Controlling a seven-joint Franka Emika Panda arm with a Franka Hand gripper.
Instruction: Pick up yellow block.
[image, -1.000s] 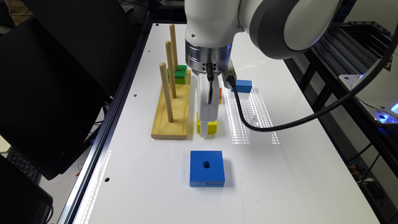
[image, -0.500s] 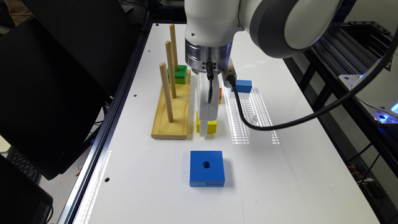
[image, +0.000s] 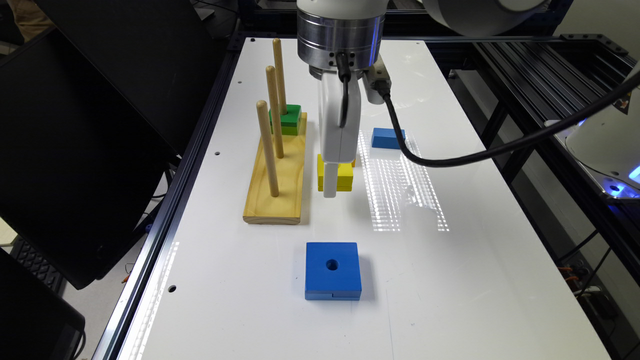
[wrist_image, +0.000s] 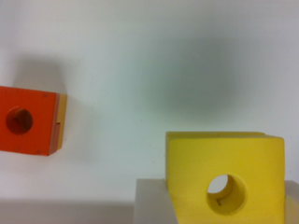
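The jaws are clamped on the all-yellow square block with a round centre hole (wrist_image: 224, 179): in the wrist view a pale finger (wrist_image: 154, 203) presses against one side of it, and the block sits tilted between the fingers. In the exterior view the white gripper (image: 334, 185) hangs straight down over the yellow block (image: 344, 176), whose lower edge looks slightly above the white tabletop (image: 450, 280), though contact cannot be judged for sure.

Just behind the yellow block, mostly hidden by the gripper, lies a small orange-topped square block with a paler lower layer (wrist_image: 29, 120), apart from it. Toward the exterior view's left, close beside the gripper, lies a pale wooden base board (image: 277, 180) carrying three upright wooden pegs (image: 267, 148); a green block (image: 286, 119) sits at its far end. A small flat blue block (image: 386, 138) lies toward the exterior view's right, with the black cable (image: 450, 159) sweeping past it. A large blue square block with a centre hole (image: 333, 270) lies well apart, nearer the camera.
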